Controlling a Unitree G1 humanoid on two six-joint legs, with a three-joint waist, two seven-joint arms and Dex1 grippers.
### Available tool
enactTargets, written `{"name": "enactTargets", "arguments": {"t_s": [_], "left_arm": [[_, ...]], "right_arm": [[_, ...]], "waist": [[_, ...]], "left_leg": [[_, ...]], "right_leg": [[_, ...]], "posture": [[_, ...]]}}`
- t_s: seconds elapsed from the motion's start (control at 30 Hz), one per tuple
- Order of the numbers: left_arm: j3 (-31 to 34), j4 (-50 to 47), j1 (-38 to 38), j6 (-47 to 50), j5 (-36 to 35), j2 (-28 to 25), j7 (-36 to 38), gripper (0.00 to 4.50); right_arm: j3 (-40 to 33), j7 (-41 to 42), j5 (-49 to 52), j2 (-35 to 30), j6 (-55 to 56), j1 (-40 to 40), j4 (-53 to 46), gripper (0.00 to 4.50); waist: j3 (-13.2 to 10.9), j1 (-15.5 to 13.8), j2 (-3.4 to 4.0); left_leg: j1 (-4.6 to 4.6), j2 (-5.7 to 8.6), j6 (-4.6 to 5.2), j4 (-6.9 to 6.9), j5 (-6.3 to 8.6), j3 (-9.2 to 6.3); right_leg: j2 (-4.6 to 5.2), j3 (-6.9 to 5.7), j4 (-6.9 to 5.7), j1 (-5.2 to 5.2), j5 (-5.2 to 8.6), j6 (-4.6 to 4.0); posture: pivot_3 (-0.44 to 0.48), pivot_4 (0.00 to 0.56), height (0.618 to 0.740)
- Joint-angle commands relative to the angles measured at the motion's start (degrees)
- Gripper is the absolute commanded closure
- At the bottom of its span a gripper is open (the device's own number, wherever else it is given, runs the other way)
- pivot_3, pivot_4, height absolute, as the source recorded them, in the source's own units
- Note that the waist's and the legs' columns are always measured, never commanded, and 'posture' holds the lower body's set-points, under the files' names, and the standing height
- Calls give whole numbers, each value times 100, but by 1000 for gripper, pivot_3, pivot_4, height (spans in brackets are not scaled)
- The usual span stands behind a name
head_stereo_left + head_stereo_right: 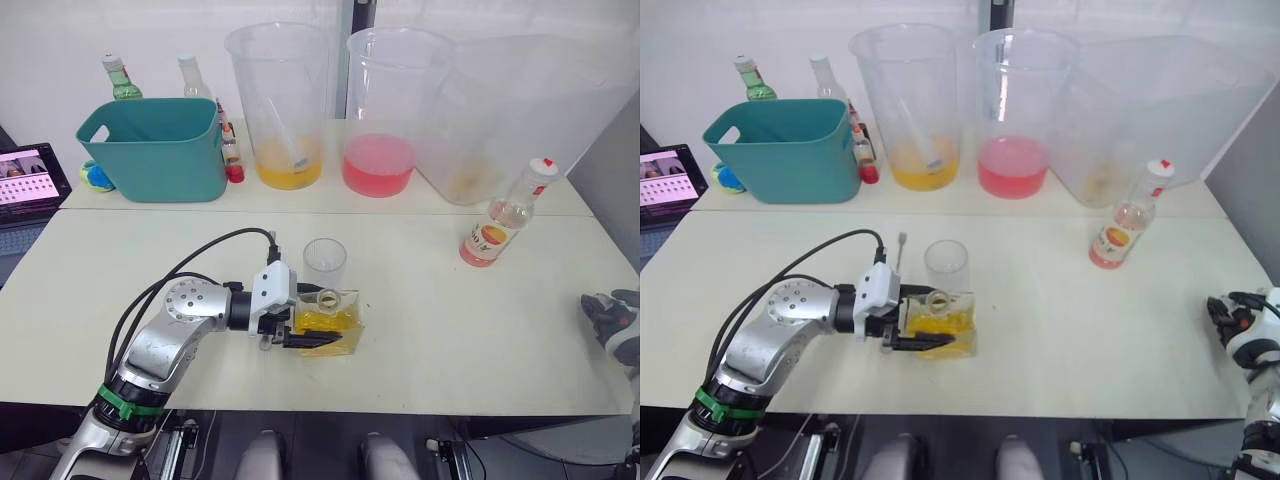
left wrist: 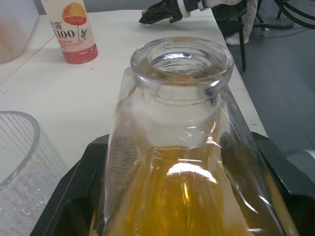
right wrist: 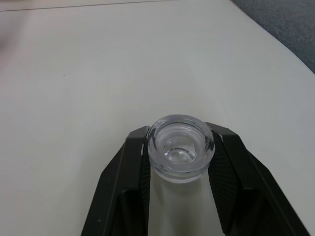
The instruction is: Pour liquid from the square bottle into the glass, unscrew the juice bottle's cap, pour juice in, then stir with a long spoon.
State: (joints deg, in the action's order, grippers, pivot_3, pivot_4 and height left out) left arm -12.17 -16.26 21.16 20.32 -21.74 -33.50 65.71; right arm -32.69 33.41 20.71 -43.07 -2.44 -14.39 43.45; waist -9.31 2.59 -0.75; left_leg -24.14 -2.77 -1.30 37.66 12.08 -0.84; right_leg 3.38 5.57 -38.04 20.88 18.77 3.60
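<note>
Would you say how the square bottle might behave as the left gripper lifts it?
The square bottle looks like thick glass, so probably heavy and smooth. Its neck is open, so tilting may spill its yellow liquid. The left gripper clamps its flat sides, so twisting seems unlikely.

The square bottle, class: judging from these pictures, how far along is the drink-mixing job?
Done: the square bottle is unstoppered; the right claw holds its glass stopper. In hand: the left claw grips the square bottle beside the glass, which looks empty. Left: pouring, unscrewing the cap on the juice bottle, adding juice, stirring.
</note>
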Motion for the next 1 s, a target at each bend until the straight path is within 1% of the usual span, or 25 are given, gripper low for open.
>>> {"name": "enactTargets", "arguments": {"t_s": [0.03,0.07,0.27,0.3,0.43,0.6,0.7,0.83,0.93,1.0], "left_arm": [[-176,-119,-116,119,-54,-82,128,1693],[-194,-100,-102,104,-41,-79,142,1693],[-220,-79,-69,89,-50,-73,176,1693],[-232,-69,-60,110,-84,-65,208,1693],[-275,-131,-82,184,-223,-92,359,1693],[-256,-118,-65,222,-276,-86,349,1693],[-156,-151,-69,348,-390,-52,267,1693],[-144,-223,-108,448,-471,-107,302,1693],[-150,-275,-147,529,-535,-200,370,1693],[-128,-295,-167,552,-574,-231,376,1693]], "right_arm": [[-88,107,87,-130,78,40,-57,2882],[-70,121,69,-163,93,11,-34,2327],[-109,223,107,-295,53,17,-209,307],[-126,258,136,-330,17,45,-326,27],[-275,374,359,-447,-279,251,-1166,0],[-485,330,540,-650,-765,485,-1860,0],[-673,785,1031,-945,-1551,689,-2694,0],[-715,1128,1399,-1203,-2490,1117,-3575,0],[-715,1812,2123,-1367,-3269,1651,-4878,0],[-613,2002,2219,-1392,-3347,1801,-5398,0]], "waist": [[0,2,0],[0,2,0],[0,-4,0],[0,-4,0],[-1,-3,3],[-2,-25,3],[-3,-34,7],[-4,-36,13],[-4,-54,14],[-4,-46,14]], "left_leg": [[2,0,0,0,0,0],[3,0,0,0,0,0],[3,0,0,0,0,0],[3,0,0,0,0,0],[2,0,0,0,1,0],[2,0,0,0,1,0],[2,1,1,0,1,0],[2,0,2,0,2,-1],[0,0,3,0,2,-4],[0,-1,5,0,4,-5]], "right_leg": [[0,0,1,-2,0,0],[0,0,1,-3,0,0],[0,0,2,-5,0,0],[0,0,2,-5,0,0],[0,0,2,-5,0,0],[1,-1,3,-6,0,0],[1,-1,4,-7,0,1],[0,-1,5,-8,1,1],[0,-4,7,-11,1,2],[-1,-4,8,-12,1,2]], "posture": [[0,150,726],[0,150,726],[0,150,726],[0,150,726],[0,150,726],[0,150,726],[0,150,726],[0,150,726],[0,150,726],[0,150,726]]}}
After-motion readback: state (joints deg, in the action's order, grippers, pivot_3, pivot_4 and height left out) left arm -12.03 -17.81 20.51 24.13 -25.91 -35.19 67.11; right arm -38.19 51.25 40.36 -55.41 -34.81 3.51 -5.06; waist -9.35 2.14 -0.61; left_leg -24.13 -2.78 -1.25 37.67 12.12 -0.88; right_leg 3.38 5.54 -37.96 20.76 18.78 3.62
